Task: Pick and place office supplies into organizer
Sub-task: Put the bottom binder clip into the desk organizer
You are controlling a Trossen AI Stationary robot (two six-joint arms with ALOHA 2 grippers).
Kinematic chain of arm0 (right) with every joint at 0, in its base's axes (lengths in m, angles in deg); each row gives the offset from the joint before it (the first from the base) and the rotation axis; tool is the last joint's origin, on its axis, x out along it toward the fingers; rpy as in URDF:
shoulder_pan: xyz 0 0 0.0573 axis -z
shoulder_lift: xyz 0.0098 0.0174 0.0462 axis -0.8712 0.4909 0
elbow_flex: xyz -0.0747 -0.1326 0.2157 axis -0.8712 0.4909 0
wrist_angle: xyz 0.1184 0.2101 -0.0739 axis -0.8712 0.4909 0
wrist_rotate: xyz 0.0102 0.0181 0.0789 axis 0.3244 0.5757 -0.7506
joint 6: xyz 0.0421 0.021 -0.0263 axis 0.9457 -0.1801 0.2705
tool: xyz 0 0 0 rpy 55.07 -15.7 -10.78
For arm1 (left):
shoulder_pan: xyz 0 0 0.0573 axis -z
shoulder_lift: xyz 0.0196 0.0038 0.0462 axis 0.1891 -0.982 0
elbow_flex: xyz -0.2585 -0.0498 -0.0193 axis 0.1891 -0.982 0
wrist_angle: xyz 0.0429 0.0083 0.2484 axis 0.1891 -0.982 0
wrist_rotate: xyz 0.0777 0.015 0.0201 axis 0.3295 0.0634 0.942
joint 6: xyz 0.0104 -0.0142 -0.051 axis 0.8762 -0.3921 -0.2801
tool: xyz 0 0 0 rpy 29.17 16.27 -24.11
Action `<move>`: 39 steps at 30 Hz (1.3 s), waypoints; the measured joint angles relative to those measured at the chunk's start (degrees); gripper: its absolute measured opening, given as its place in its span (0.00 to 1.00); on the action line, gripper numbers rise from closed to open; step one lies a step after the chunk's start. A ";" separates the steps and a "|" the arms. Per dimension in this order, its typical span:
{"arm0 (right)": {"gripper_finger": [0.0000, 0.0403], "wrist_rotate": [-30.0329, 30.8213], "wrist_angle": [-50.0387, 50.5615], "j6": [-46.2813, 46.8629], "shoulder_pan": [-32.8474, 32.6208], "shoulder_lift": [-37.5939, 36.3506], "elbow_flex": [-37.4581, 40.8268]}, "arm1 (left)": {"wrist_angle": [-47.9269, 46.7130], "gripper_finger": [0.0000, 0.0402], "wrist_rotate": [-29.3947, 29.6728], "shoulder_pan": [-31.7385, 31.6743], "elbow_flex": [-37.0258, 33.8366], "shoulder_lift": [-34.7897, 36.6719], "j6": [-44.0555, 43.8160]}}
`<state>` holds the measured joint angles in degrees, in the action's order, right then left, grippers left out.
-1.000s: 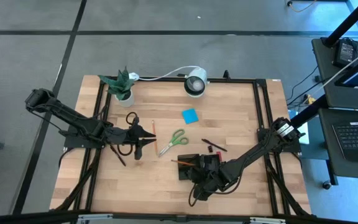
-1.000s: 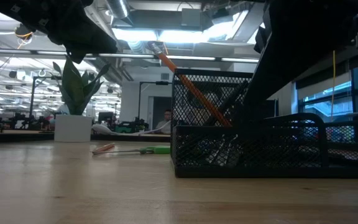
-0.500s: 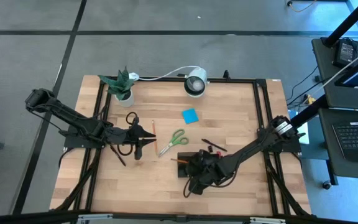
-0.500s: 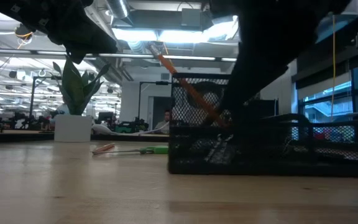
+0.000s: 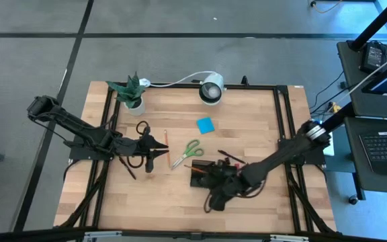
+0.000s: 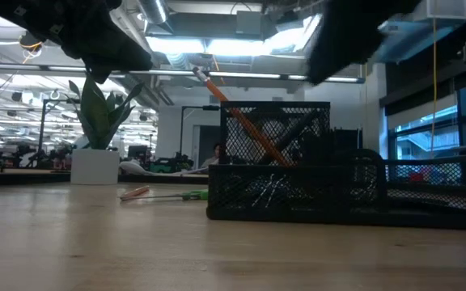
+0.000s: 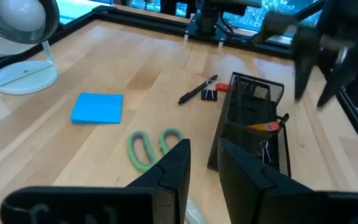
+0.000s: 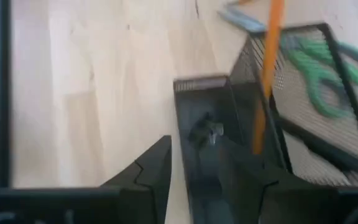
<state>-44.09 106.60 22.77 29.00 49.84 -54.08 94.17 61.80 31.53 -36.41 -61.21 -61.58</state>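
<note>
The black mesh organizer (image 5: 202, 172) stands near the table's middle front. An orange pencil (image 8: 267, 68) stands slanted in its tall compartment (image 6: 275, 133), leaning on the rim. A small clip (image 8: 207, 130) lies in a low compartment. My right gripper (image 8: 194, 168) hangs open just above the organizer's near side, touching nothing. The green-handled scissors (image 5: 188, 152), the blue sticky-note pad (image 5: 205, 124) and a black pen (image 5: 231, 156) lie flat on the wood. A clip (image 7: 210, 94) and a red piece (image 7: 221, 87) sit by the pen. My left gripper (image 7: 205, 158) waits open left of the scissors.
A potted plant (image 5: 130, 94) and a white round lamp (image 5: 211, 89) stand at the far edge. Another orange pencil (image 5: 166, 138) lies by my left gripper (image 5: 160, 148). Black frame rails (image 5: 284, 128) run along the table's sides. Bare wood lies right of the pad.
My right gripper has gone up a little, still over the organizer, which it covered before. The organizer has slid a little toward the table's left and far side, and the pencil still stands in it. My left arm has kept still.
</note>
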 joint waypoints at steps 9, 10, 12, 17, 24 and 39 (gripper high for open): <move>0.31 -8.17 27.38 40.14 -3.87 -11.48 0.04 | -1.47 0.19 0.00 0.00 0.00 0.00 -2.58; 0.31 -10.04 29.03 43.27 -4.45 -12.29 0.04 | -1.50 0.19 0.00 -0.01 0.00 0.00 -3.06; 0.31 -12.85 30.53 47.51 -5.58 -13.88 0.88 | -1.48 0.19 0.00 0.01 0.00 0.00 -3.54; 0.31 -13.85 25.35 56.41 -8.11 -19.69 10.34 | -1.47 0.19 -1.07 -0.01 0.00 0.00 -3.65; 0.31 -8.88 9.18 68.90 -9.97 -29.82 30.61 | -1.33 0.19 -1.51 -0.01 0.00 0.00 -3.88; 0.31 -4.28 -15.57 73.23 -9.79 -31.31 48.57 | -1.44 0.19 -1.53 -0.01 0.00 0.00 -4.51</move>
<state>-48.38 91.03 96.00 19.21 18.54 -5.51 92.74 60.27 31.52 -36.41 -61.21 -66.09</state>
